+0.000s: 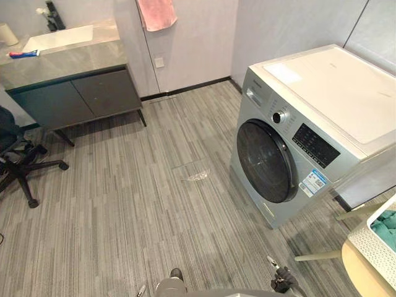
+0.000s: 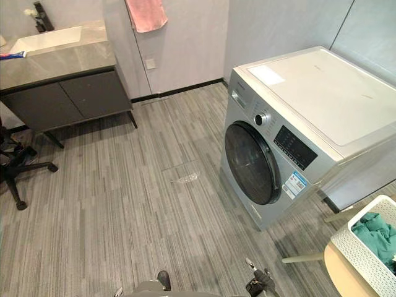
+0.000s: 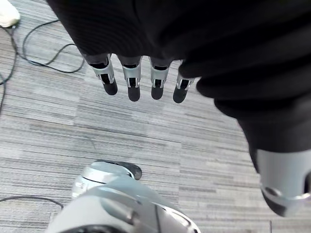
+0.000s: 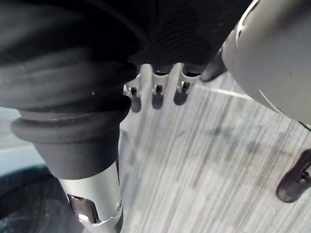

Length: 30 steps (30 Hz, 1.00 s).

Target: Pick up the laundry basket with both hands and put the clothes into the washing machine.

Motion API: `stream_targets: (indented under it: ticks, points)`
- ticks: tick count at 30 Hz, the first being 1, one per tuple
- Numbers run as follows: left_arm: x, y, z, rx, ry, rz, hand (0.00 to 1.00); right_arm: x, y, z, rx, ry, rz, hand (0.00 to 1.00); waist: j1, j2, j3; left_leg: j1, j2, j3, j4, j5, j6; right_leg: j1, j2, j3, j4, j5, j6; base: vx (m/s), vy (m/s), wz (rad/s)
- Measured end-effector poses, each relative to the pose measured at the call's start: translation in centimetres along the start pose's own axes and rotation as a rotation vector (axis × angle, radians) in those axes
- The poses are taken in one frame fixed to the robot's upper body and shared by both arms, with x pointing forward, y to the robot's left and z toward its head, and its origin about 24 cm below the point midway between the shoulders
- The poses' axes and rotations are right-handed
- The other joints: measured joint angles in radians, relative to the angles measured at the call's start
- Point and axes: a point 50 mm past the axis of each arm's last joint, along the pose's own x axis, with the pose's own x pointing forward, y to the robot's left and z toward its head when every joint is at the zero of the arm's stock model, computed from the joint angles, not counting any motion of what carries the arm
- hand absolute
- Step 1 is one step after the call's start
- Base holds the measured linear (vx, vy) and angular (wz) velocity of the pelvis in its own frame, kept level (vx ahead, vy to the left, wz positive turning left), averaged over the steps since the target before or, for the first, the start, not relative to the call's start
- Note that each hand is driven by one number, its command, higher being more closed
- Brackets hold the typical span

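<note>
The left hand (image 3: 132, 80) hangs over the grey wood-look plank floor (image 1: 124, 204), its fingers straight and slack, pointing down and holding nothing. The right hand (image 4: 156, 92) hangs likewise over the same floor, fingers straight in a row with the thumb set apart, nothing in its grasp. Neither hand touches the white perforated plastic laundry basket (image 2: 359, 257), which sits at the robot's near right on a pale beige round-topped table (image 2: 343, 275). The crumpled teal clothes (image 2: 377, 235) lie inside the basket, below its rim. Just beyond the table stands the silver-grey front-loading washing machine (image 1: 291, 142) with a flat white top; its dark round glass door (image 1: 265, 161) is closed, and nothing rests on the top. Further off to the left, a black wheeled office chair (image 1: 18, 161) stands at the edge of the floor. Against the far wall stands a dark grey two-door vanity cabinet (image 1: 74, 93) with a grey stone counter and a white rectangular sink (image 1: 59, 37). A pink towel (image 1: 156, 12) hangs on the far wall, to the right of the cabinet.
</note>
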Motion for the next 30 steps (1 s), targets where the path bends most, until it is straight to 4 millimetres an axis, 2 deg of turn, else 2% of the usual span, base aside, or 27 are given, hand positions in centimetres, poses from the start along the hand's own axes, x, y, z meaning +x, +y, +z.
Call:
stream_targets:
  ticks: [2,3,4,5,6,7,9,10,11,12,13,14,16,17,18,19,20,21,22,23,25,27,28,29,30]
  points:
    - [0.2,-0.4,1.0,0.047,-0.028,-0.02,0.0,-0.1,-0.2,-0.2,-0.009,0.006,-0.002,0.0,0.001,-0.004,-0.007,0.024,-0.011,-0.001,-0.03,-0.007,-0.001,-0.024,-0.01,0.002,0.065,0.0,0.0,0.05,0.044,-0.11]
    - [0.2,-0.5,1.1,0.064,-0.037,-0.025,0.0,-0.1,-0.1,-0.2,-0.02,0.005,0.004,0.0,0.002,-0.006,-0.006,0.037,-0.015,-0.002,-0.045,-0.009,-0.001,-0.064,-0.017,0.009,0.143,0.0,0.0,0.05,0.056,-0.24]
    - [0.3,-0.7,1.7,0.092,-0.055,-0.034,0.0,0.0,0.0,0.4,-0.025,-0.015,0.011,0.0,-0.001,-0.003,-0.008,0.059,-0.023,-0.001,-0.061,-0.009,0.001,-0.142,-0.031,0.042,0.299,0.001,-0.001,0.03,0.044,-0.21]
    - [0.4,-0.6,2.0,0.104,-0.062,-0.034,0.0,0.0,0.2,0.4,-0.03,-0.019,0.019,0.0,-0.004,-0.011,-0.005,0.068,-0.029,-0.001,-0.061,-0.011,0.004,-0.172,-0.04,0.056,0.367,0.007,0.008,0.03,0.038,-0.15]
    - [0.5,-0.3,2.6,0.134,-0.079,-0.029,0.0,-0.1,0.4,0.3,-0.042,-0.015,0.033,0.0,-0.007,-0.037,0.004,0.094,-0.044,0.001,-0.06,-0.019,0.011,-0.235,-0.061,0.096,0.5,0.044,0.045,0.05,0.008,0.01]
    - [0.5,-0.2,3.0,0.137,-0.088,-0.026,0.0,-0.1,0.3,0.1,-0.042,-0.013,0.032,0.0,-0.007,-0.046,0.007,0.112,-0.047,0.001,-0.056,-0.027,0.013,-0.263,-0.065,0.117,0.573,0.086,0.045,0.1,0.004,0.01]
    - [0.5,0.0,2.9,0.136,-0.091,-0.019,0.0,-0.2,-0.2,0.0,-0.044,-0.012,0.021,0.0,-0.012,-0.043,0.011,0.164,-0.045,-0.005,-0.054,-0.039,0.023,-0.292,-0.07,0.134,0.68,0.211,0.036,0.15,0.009,0.05]
    - [0.5,0.0,3.0,0.123,-0.097,-0.016,0.0,-0.3,-0.6,-0.1,-0.043,-0.009,0.011,0.0,-0.019,-0.042,0.011,0.184,-0.033,-0.011,-0.049,-0.048,0.028,-0.307,-0.07,0.136,0.726,0.243,0.04,0.15,-0.012,0.1]
    - [0.5,0.1,3.0,0.113,-0.094,-0.009,0.0,-0.3,-0.7,-0.1,-0.04,-0.01,0.008,0.0,-0.022,-0.042,0.011,0.181,-0.028,-0.015,-0.036,-0.058,0.028,-0.317,-0.071,0.129,0.748,0.202,0.041,0.11,-0.039,0.09]
    - [0.5,0.1,2.9,0.102,-0.088,-0.002,0.0,-0.2,-0.7,0.0,-0.033,-0.017,0.005,0.0,-0.026,-0.037,0.011,0.167,-0.013,-0.02,-0.009,-0.08,0.025,-0.344,-0.07,0.094,0.762,0.081,0.023,0.12,-0.107,0.14]
    - [0.5,0.0,2.8,0.096,-0.087,-0.004,0.0,-0.2,-1.1,0.1,-0.014,-0.019,-0.014,0.0,-0.027,-0.029,0.013,0.158,-0.001,-0.033,0.012,-0.099,0.023,-0.36,-0.073,0.041,0.741,0.012,-0.011,0.12,-0.125,0.21]
    - [0.5,0.0,2.8,0.083,-0.085,-0.003,0.0,-0.3,-1.4,0.1,-0.004,-0.017,-0.027,0.0,-0.028,-0.025,0.016,0.158,0.005,-0.04,0.017,-0.104,0.018,-0.362,-0.077,0.02,0.716,-0.004,-0.024,0.13,-0.145,0.36]
    - [0.4,-0.2,2.5,0.058,-0.078,-0.001,0.0,-0.4,-2.3,0.0,0.025,-0.016,-0.062,0.0,-0.028,-0.017,0.017,0.164,0.025,-0.066,0.028,-0.115,0.001,-0.347,-0.098,-0.019,0.573,-0.007,-0.043,0.16,-0.244,0.49]
    - [0.4,0.0,2.3,0.057,-0.072,0.002,0.0,-0.4,-2.5,-0.1,0.036,-0.01,-0.071,0.0,-0.027,-0.02,0.015,0.162,0.031,-0.085,0.034,-0.123,-0.02,-0.33,-0.101,-0.013,0.472,0.023,-0.061,0.19,-0.379,0.56]
    - [0.4,0.1,1.8,0.043,-0.053,0.01,0.0,-0.4,-3.1,-0.7,0.042,0.015,-0.092,0.0,-0.032,-0.023,0.013,0.165,0.034,-0.122,0.03,-0.132,-0.047,-0.304,-0.074,0.017,0.42,0.014,-0.013,0.16,-0.369,0.44]
    - [0.4,-0.1,1.4,0.038,-0.033,0.005,0.0,-0.5,-3.4,-0.9,0.053,0.028,-0.107,0.0,-0.029,-0.026,0.002,0.168,0.041,-0.152,0.016,-0.134,-0.049,-0.287,-0.049,0.024,0.404,-0.007,0.001,0.15,-0.274,0.29]
    - [0.3,-0.6,0.7,0.037,-0.006,-0.008,0.0,-0.3,-3.9,-0.6,0.072,0.039,-0.13,0.0,-0.025,0.024,-0.009,0.169,0.063,-0.21,-0.018,-0.13,-0.053,-0.263,-0.005,0.015,0.36,-0.06,0.025,0.19,-0.293,0.04]
    - [0.3,-0.6,0.5,0.035,0.003,-0.009,0.0,-0.3,-4.1,-0.4,0.075,0.036,-0.135,0.0,-0.026,0.03,-0.012,0.174,0.067,-0.221,-0.027,-0.121,-0.059,-0.259,0.002,0.002,0.344,-0.094,0.037,0.24,-0.341,-0.1]
    - [0.2,-0.8,-0.2,0.027,0.032,-0.013,0.0,-0.1,-4.4,-0.1,0.066,0.038,-0.14,0.0,-0.027,0.053,-0.006,0.184,0.091,-0.221,-0.041,-0.099,-0.095,-0.247,0.027,-0.01,0.336,-0.134,0.047,0.22,-0.324,-0.11]
    - [0.1,-1.1,-0.5,0.03,0.043,-0.023,0.0,-0.1,-4.8,0.0,0.057,0.048,-0.153,0.0,-0.029,0.07,-0.013,0.184,0.116,-0.225,-0.035,-0.085,-0.11,-0.239,0.052,-0.018,0.327,-0.139,0.035,0.17,-0.256,-0.1]
    - [0.1,-1.0,-0.6,0.032,0.046,-0.031,0.0,0.0,-5.0,0.2,0.034,0.052,-0.153,0.0,-0.029,0.075,-0.015,0.172,0.146,-0.231,0.001,-0.073,-0.129,-0.211,0.087,-0.027,0.291,-0.134,0.025,0.13,-0.165,-0.11]
    - [0.2,-1.0,-0.4,0.046,0.039,-0.035,0.0,0.1,-4.7,0.5,-0.011,0.05,-0.141,0.0,-0.03,0.069,-0.02,0.151,0.165,-0.233,0.041,-0.071,-0.131,-0.192,0.111,-0.029,0.245,-0.12,0.014,0.09,-0.109,-0.13]
    - [0.2,-0.9,-0.2,0.059,0.032,-0.036,0.0,0.3,-4.4,0.9,-0.049,0.04,-0.124,0.0,-0.031,0.065,-0.025,0.129,0.174,-0.238,0.069,-0.059,-0.145,-0.18,0.125,-0.03,0.203,-0.103,0.013,0.07,-0.061,-0.09]
    - [0.2,-0.9,-0.1,0.069,0.028,-0.039,0.0,0.3,-4.0,1.0,-0.069,0.038,-0.111,0.0,-0.031,0.066,-0.03,0.118,0.176,-0.243,0.089,-0.055,-0.14,-0.173,0.131,-0.031,0.176,-0.091,0.009,0.05,-0.05,-0.06]
    - [0.2,-0.9,0.1,0.081,0.019,-0.041,0.0,0.5,-3.1,1.0,-0.11,0.04,-0.078,0.0,-0.03,0.054,-0.031,0.077,0.179,-0.257,0.145,-0.041,-0.137,-0.157,0.141,-0.032,0.119,-0.064,0.004,0.03,-0.057,-0.02]
